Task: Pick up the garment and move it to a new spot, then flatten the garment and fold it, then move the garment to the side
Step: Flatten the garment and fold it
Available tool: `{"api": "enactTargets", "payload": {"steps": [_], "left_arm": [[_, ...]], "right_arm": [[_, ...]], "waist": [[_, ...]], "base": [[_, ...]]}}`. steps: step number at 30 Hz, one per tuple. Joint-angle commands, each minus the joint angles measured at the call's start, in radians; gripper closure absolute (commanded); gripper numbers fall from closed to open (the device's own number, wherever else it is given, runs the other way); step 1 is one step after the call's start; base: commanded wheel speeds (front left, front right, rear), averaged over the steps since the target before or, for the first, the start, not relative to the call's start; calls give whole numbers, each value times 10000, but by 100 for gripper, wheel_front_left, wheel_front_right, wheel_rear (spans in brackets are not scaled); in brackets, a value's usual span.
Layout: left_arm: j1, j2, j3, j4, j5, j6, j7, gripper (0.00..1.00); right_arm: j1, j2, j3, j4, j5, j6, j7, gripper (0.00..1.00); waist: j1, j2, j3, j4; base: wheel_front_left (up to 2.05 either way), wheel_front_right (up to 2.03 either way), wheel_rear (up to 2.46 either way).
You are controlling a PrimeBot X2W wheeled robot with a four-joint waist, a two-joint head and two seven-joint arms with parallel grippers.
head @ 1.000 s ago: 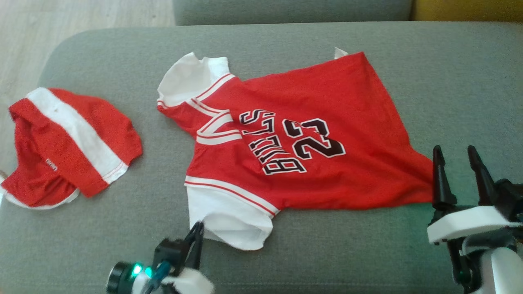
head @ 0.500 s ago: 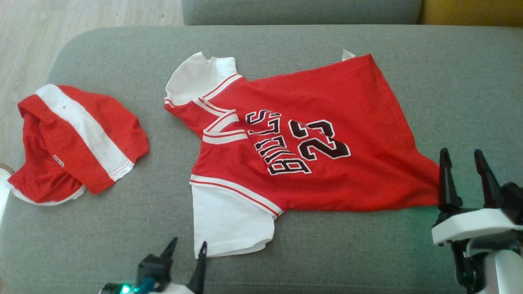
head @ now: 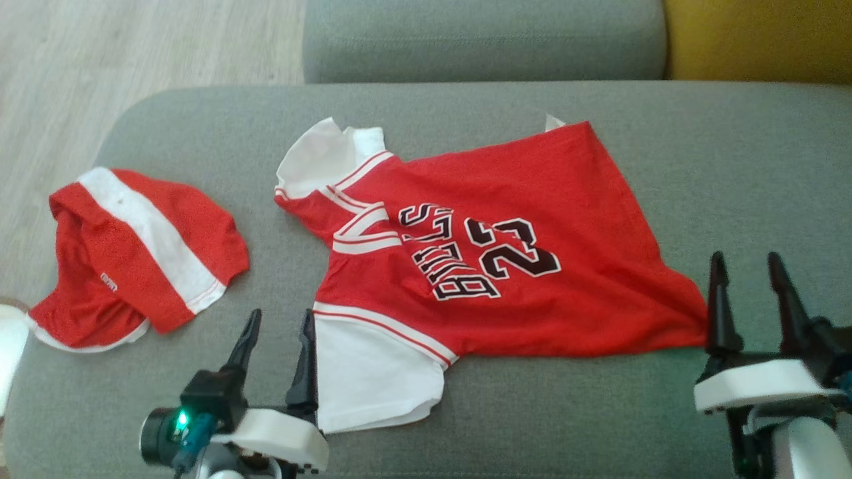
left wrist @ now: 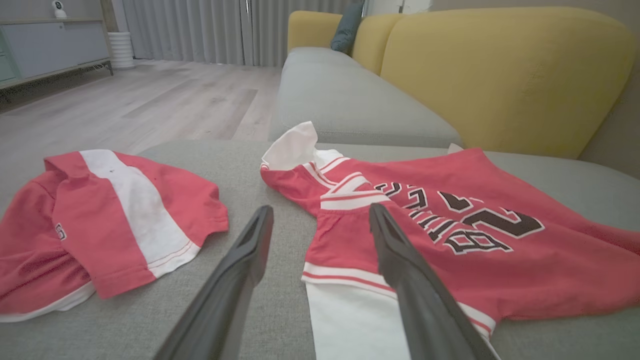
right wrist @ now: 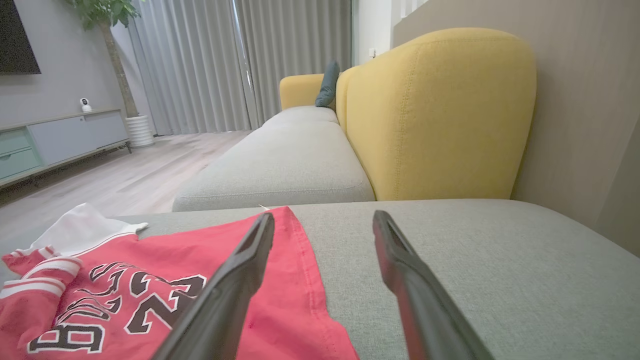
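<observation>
A red basketball jersey with white sleeves and black "BULLS 23" lettering lies spread on the grey sofa cushion, collar to the left and hem to the right. My left gripper stands open at the near left, its right finger at the edge of the near white sleeve. In the left wrist view the jersey stretches right of the open fingers. At the near right, beside the jersey's hem corner, my right gripper is open and holds nothing. The right wrist view shows the hem under its left finger.
A second red and white garment lies crumpled at the cushion's left end, also seen as the red and white garment. Wooden floor lies beyond the left edge. Another grey cushion and a yellow backrest stand behind.
My left gripper has lifted, turned and opened beside the near white sleeve, which now lies flatter. The camera has shifted a little. The right gripper has stayed put.
</observation>
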Motion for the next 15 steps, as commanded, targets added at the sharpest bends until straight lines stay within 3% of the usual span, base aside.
{"api": "enactTargets", "payload": {"steps": [1, 15], "left_arm": [[-431, -56, 492, -154, -129, 87, -154, 0], [-25, -532, 1138, -42, -41, -137, -193, 0]], "right_arm": [[-57, -59, 358, -201, -160, 65, -196, 0], [102, -58, 977, 608, -763, 65, -633, 0]], "waist": [[0, 0, -222, -111], [0, 0, -594, -273]], "base": [[0, 0, 0], [0, 0, 0]]}}
